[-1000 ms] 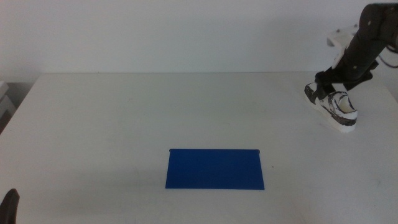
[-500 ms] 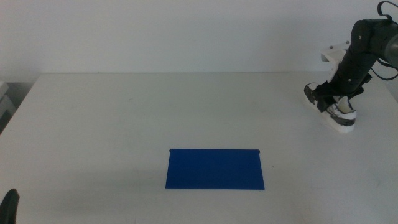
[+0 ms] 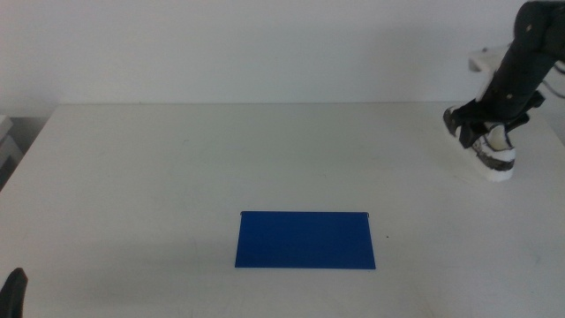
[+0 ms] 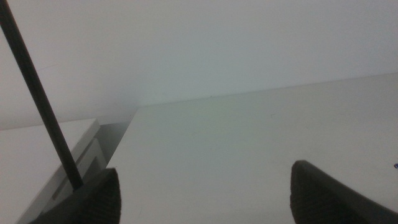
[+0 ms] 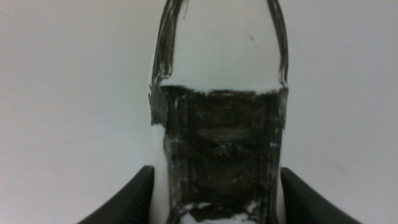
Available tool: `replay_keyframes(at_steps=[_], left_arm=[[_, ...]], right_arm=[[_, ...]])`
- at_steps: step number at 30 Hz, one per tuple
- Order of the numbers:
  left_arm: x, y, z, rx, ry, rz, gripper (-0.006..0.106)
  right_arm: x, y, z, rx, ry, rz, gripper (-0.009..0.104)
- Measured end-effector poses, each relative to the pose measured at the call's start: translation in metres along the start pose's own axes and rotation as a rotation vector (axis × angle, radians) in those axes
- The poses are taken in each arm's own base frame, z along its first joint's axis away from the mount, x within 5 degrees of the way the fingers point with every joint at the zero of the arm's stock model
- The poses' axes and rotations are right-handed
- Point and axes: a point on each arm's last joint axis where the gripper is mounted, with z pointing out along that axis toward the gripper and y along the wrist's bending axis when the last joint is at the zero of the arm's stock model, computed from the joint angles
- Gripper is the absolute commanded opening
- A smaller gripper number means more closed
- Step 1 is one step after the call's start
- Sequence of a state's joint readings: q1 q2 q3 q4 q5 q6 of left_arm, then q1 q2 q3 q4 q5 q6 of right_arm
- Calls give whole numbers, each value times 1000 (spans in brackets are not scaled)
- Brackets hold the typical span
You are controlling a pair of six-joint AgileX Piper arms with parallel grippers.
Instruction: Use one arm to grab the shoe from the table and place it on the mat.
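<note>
The shoe (image 3: 493, 150), a white sneaker with black-grey mottled panels, is at the far right of the table (image 3: 177, 168). The right gripper (image 3: 479, 124) is shut on its middle, with the arm (image 3: 521, 66) coming down from the upper right. The shoe seems raised slightly, with a faint shadow under it. In the right wrist view the shoe (image 5: 217, 137) fills the space between the jaws of the right gripper (image 5: 217, 202). The blue mat (image 3: 305, 239) lies flat at the front centre, far left of the shoe. The left gripper (image 3: 13, 293) waits at the bottom left corner, and the left wrist view shows it (image 4: 205, 199) open and empty.
The white piece at the upper right is part of the right arm. A pale box (image 3: 5, 141) stands off the table's left side, also in the left wrist view (image 4: 37, 155), where a black cable (image 4: 37, 99) crosses.
The right gripper has closed on the shoe and moved it a little right and up from its earlier spot. The mat and left arm have not moved.
</note>
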State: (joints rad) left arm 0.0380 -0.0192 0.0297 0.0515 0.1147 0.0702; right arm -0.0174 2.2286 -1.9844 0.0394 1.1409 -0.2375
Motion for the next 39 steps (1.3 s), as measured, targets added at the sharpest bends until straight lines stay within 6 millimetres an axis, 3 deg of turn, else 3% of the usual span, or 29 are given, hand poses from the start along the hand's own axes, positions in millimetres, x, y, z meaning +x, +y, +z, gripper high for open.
replay_keyframes(at_steps=[7, 14, 29, 35, 39], left_arm=[[0, 0, 0, 0, 0, 0, 94], [0, 0, 0, 0, 0, 0, 94], [0, 0, 0, 0, 0, 0, 94], [0, 0, 0, 0, 0, 0, 94], [0, 0, 0, 0, 0, 0, 94]], right_arm=[[22, 15, -51, 57, -20, 54, -4], [32, 56, -81, 53, -37, 115, -4], [47, 233, -89, -78, -59, -60, -4], [59, 276, -75, -100, -36, -89, -4], [63, 290, -68, -108, -27, -107, -4]])
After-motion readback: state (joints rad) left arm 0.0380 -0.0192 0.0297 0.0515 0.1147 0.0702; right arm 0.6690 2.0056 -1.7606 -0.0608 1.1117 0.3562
